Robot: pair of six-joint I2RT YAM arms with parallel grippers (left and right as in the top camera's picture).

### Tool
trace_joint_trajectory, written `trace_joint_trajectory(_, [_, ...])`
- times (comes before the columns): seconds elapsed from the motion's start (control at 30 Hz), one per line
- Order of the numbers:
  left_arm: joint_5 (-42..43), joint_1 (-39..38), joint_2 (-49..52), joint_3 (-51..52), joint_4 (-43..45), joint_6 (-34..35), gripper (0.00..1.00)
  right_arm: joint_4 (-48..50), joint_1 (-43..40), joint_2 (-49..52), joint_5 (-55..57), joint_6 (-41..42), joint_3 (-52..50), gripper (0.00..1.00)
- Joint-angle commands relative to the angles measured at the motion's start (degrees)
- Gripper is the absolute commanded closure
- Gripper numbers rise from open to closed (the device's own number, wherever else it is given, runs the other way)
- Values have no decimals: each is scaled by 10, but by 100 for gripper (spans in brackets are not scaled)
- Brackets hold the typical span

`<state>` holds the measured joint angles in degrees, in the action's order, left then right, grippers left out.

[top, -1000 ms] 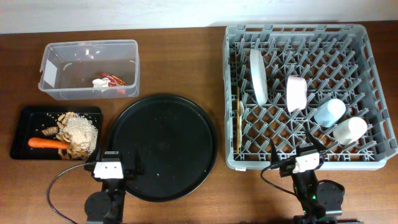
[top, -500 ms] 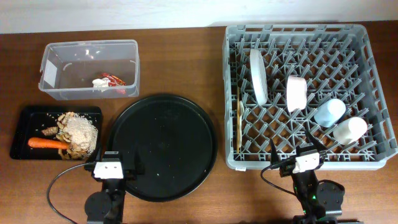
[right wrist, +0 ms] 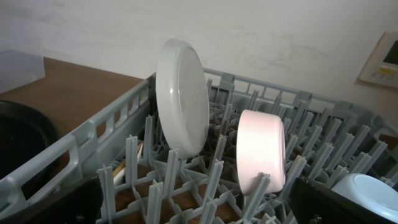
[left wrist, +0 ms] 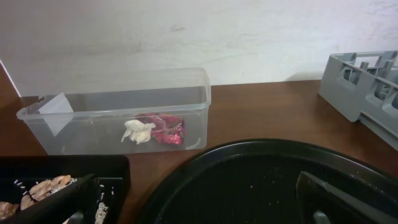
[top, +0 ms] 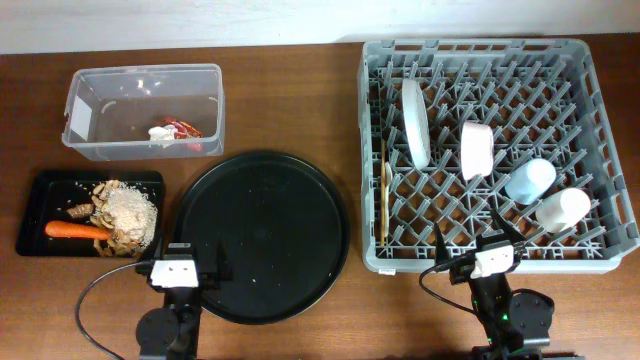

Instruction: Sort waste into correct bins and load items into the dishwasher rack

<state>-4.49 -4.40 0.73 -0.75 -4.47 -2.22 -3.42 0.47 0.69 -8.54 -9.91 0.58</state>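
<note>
The dishwasher rack [top: 372, 150] holds the white plate [top: 415, 122] and cream bowl [top: 477, 150] on edge, the light-blue cup [top: 530, 181], the white cup [top: 563, 210], the spoon and the chopsticks [top: 387, 200]. The clear tub [top: 100, 95] contains the red wrapper [top: 186, 128] and white scrap [top: 160, 133]. In the shallow black tray [top: 50, 188] lie the carrot [top: 75, 230], beige scraps [top: 130, 212] and brown lump [top: 78, 211]. My left gripper [top: 186, 262] stands open at the round tray's near edge. My right gripper [top: 472, 238] stands open over the rack's near edge. Both are empty.
A large round black tray [top: 262, 235] lies between the bins and the rack. In the left wrist view the tub [left wrist: 112, 112] stands ahead and the rack's corner [left wrist: 367, 81] at right. The right wrist view faces the plate [right wrist: 182, 96] and bowl [right wrist: 261, 149].
</note>
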Motion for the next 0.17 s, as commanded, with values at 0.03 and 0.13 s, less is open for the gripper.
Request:
trace_joint_trajectory(0.03, [6,2,-4,2,-1,-11,1,-3,3,-5,4,-2,-3,1])
trace_joint_trajectory(0.13, [6,2,-4,2,-1,-11,1,-3,3,-5,4,-2,-3,1])
